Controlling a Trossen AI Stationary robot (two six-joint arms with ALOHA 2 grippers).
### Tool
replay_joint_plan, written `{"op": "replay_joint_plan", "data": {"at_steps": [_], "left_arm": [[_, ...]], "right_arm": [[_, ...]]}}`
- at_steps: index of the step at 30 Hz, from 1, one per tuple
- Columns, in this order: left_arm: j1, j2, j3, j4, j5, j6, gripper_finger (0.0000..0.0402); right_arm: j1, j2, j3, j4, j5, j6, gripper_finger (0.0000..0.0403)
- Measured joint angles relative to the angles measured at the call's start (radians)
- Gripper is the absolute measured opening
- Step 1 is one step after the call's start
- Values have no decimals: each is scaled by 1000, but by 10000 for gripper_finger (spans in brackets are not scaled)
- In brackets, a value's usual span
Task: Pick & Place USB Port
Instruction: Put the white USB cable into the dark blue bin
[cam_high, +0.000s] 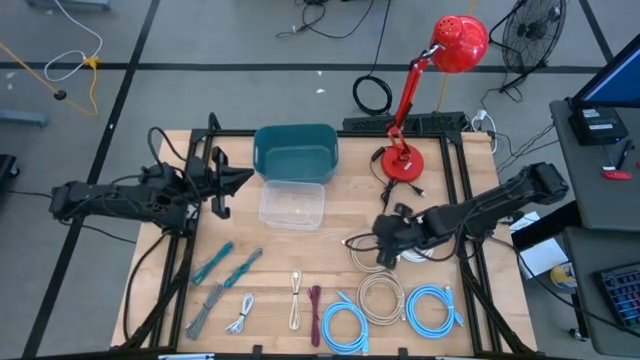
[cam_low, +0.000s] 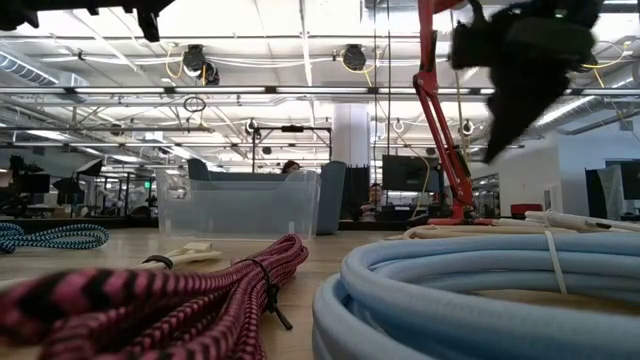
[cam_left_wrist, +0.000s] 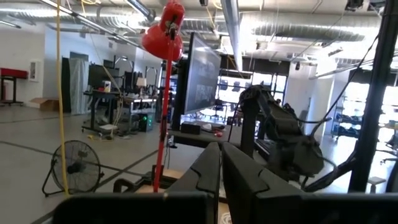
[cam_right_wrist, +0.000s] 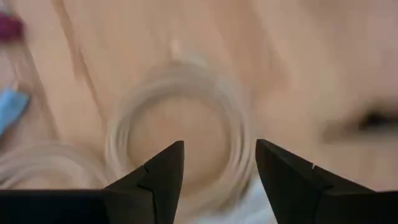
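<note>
I have the right gripper (cam_right_wrist: 217, 180) hanging over the right half of the table (cam_high: 450, 200), its 2 fingers spread apart with nothing between them. Through the right wrist view I see a pale coiled cable (cam_right_wrist: 180, 130) lying flat on the wood directly under the jaws, so I take this as the approach to the pick. In the high view that beige coil (cam_high: 372, 252) sits just beside the gripper, with another beige coil (cam_high: 381, 297) and 2 blue coils (cam_high: 432, 306) near the front edge. The clear container (cam_high: 292, 205) and the teal bin (cam_high: 295, 152) sit mid-table, well apart from the coil. My left gripper (cam_left_wrist: 221, 180) is clenched shut on nothing and parked at the left side, pointing across the table. To do this well, I would lower straight down so 1 finger lands inside the ring and 1 outside, pinching a bundled strand rather than the whole loop, then close gently before lifting
</note>
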Motion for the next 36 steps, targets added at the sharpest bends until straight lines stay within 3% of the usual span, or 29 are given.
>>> {"op": "replay_joint_plan", "data": {"at_steps": [3, 10, 17, 21, 27, 36], "left_arm": [[8, -3, 0, -11, 0, -5, 19], [23, -3, 0, -36, 0, -11, 19], [24, -2, 0, -46, -1, -11, 19], [24, -2, 0, -46, -1, -15, 19], [23, -2, 0, -46, -1, -23, 19], [23, -2, 0, -47, -1, -18, 19]], "right_arm": [[8, -26, 0, -140, -93, 162, 178], [126, -78, -10, -416, -134, 447, 159], [262, -95, -64, -210, -171, 484, 156], [297, -95, -109, -95, -100, 426, 155], [302, -95, -180, -72, -20, 361, 155], [286, -95, -287, -3, -23, 360, 155]]}}
